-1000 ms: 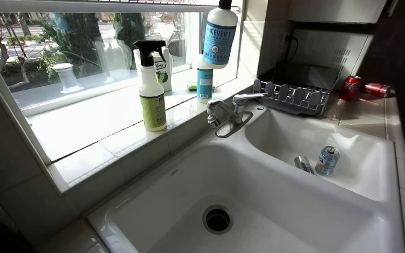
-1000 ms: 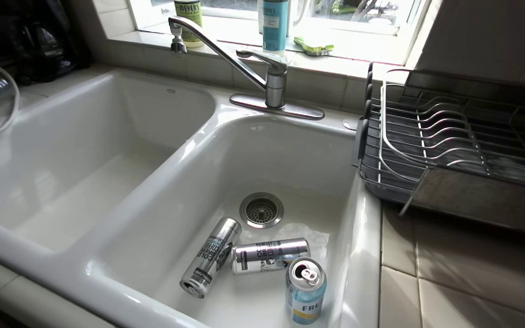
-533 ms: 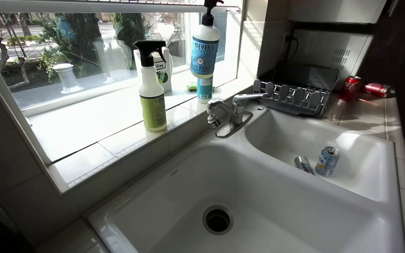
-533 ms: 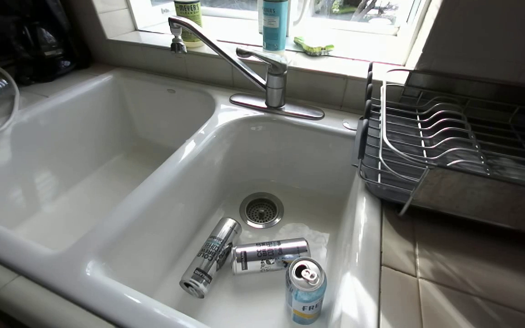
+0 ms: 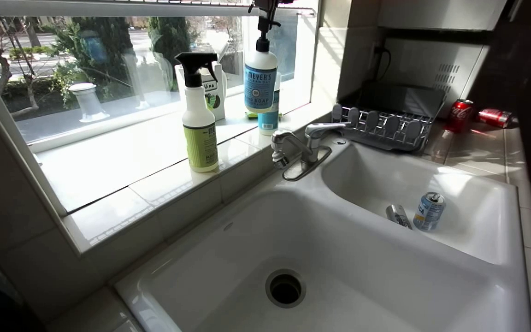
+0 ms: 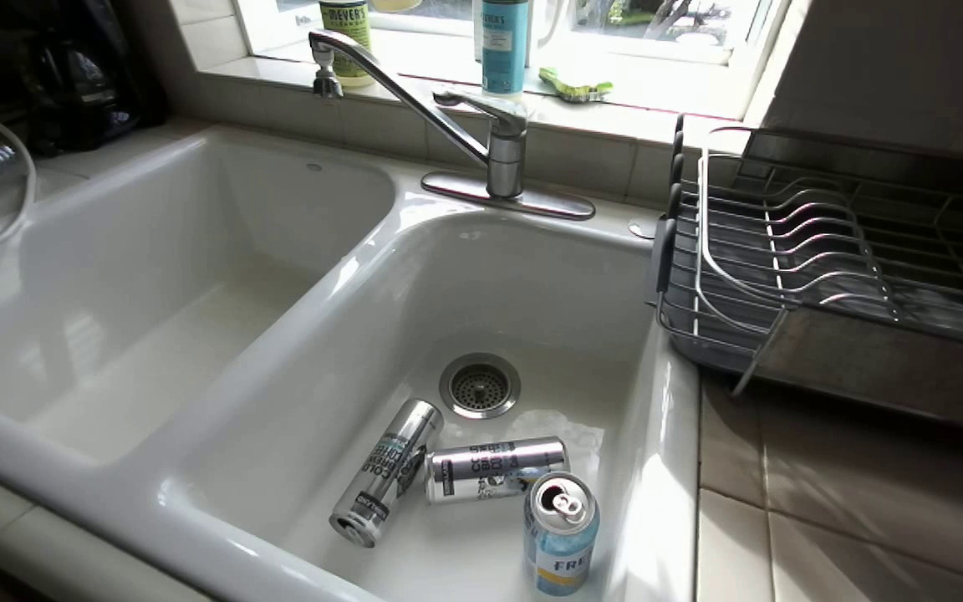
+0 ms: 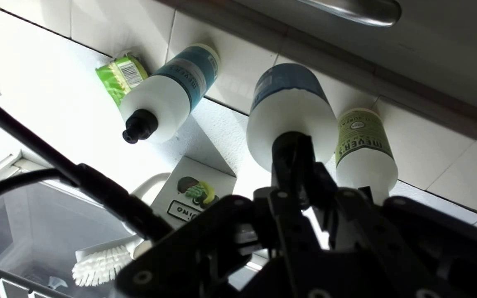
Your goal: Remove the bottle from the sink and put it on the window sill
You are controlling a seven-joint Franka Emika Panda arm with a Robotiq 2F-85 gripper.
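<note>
**Blue-labelled plastic soap bottle (image 5: 260, 85) hangs above white tiled window sill (image 5: 164, 182)**

The black gripper (image 7: 298, 182) is clamped on its pump (image 5: 262, 44), bottle directly beneath, long axis nearly upright; lowering looks next. One yellow-green spray bottle (image 5: 201, 143), one teal bottle (image 6: 504, 50) flank it. The white double-basin sink (image 6: 268, 347) holds two silver cans (image 6: 389, 472), one light-blue can (image 6: 561, 543).
</note>
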